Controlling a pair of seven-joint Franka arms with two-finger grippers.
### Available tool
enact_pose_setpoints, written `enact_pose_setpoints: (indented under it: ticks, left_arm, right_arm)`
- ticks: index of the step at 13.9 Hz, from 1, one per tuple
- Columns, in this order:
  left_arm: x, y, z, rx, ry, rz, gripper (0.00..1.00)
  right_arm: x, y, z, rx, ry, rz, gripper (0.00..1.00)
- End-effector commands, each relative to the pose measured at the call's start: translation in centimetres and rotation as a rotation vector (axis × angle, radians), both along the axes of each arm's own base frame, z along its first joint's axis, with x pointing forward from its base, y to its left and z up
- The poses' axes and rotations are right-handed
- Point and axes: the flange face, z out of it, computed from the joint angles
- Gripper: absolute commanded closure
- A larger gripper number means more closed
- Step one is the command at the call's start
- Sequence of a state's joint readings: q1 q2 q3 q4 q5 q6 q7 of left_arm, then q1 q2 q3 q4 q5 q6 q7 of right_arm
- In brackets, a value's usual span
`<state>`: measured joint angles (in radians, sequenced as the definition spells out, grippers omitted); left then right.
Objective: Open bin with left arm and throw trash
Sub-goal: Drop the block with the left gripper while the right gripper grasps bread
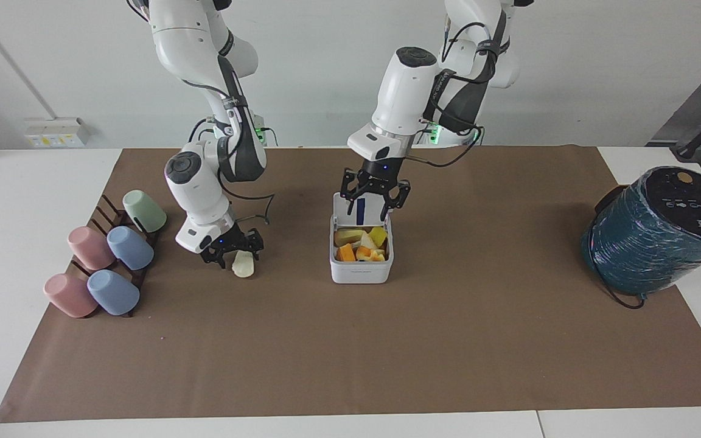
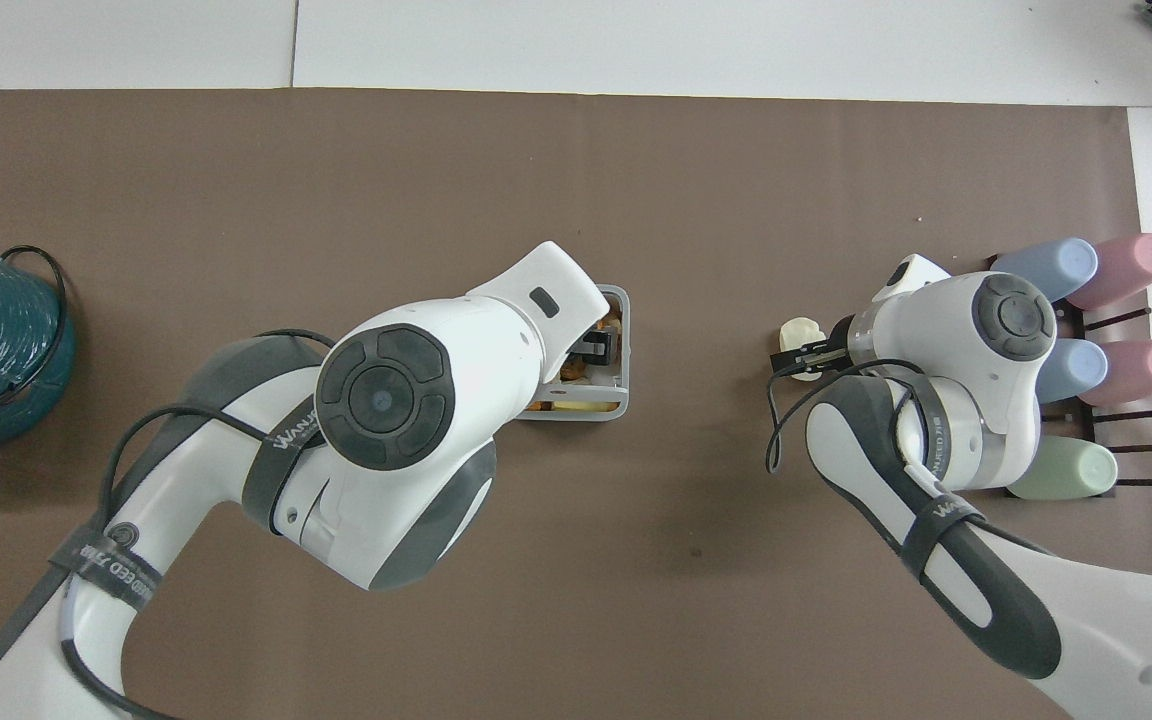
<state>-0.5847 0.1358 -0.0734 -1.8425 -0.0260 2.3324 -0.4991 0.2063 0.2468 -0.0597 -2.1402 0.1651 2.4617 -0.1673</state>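
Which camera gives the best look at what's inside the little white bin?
The facing view. There the bin stands with its lid up and the yellow and orange scraps inside show plainly, with the left gripper open above them. In the overhead view the left arm hides most of the bin, leaving only one edge.
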Motion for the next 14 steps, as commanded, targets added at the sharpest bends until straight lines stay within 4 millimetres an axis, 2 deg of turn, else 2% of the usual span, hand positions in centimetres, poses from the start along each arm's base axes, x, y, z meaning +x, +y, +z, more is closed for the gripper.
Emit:
enact_pose_setpoints:
  ticks: [1, 4, 6, 7, 9, 10, 11, 14]
  left_arm:
    - [-0.2, 1.8, -0.1, 0.052, 0.081, 0.021, 0.00]
    - [0.8, 6.0, 1.0, 0.095, 0.131, 0.071, 0.00]
    - [1.6, 9.5, 1.4, 0.138, 0.147, 0.061, 0.00]
    - [2.0, 11.8, 1.7, 0.152, 0.151, 0.061, 0.00]
    - [1.8, 15.7, 2.4, 0.164, 0.140, 0.049, 0.00]
    - [2.4, 18.0, 3.0, 0.171, 0.127, 0.030, 0.00]
    - [2.9, 20.1, 3.6, 0.182, 0.124, 0.012, 0.00]
    - [3.6, 25.2, 5.6, 0.198, 0.120, 0.001, 0.00]
  right_arm:
    - [-0.3, 0.0, 0.3, -0.004, -0.006, 0.002, 1.00]
    - [0.5, 0.4, 1.8, 0.007, 0.006, -0.051, 1.00]
    - [2.3, 1.0, 5.8, 0.022, 0.043, -0.084, 1.00]
    - [3.3, 1.7, 8.5, 0.031, 0.056, -0.117, 1.00]
    - [4.5, 3.3, 12.7, 0.057, 0.069, -0.196, 1.00]
    - [4.6, 5.9, 14.5, 0.104, 0.076, -0.220, 1.00]
    - [4.6, 7.5, 15.7, 0.174, 0.091, -0.271, 1.00]
    - [3.6, 14.1, 17.1, 0.374, 0.144, -0.423, 1.00]
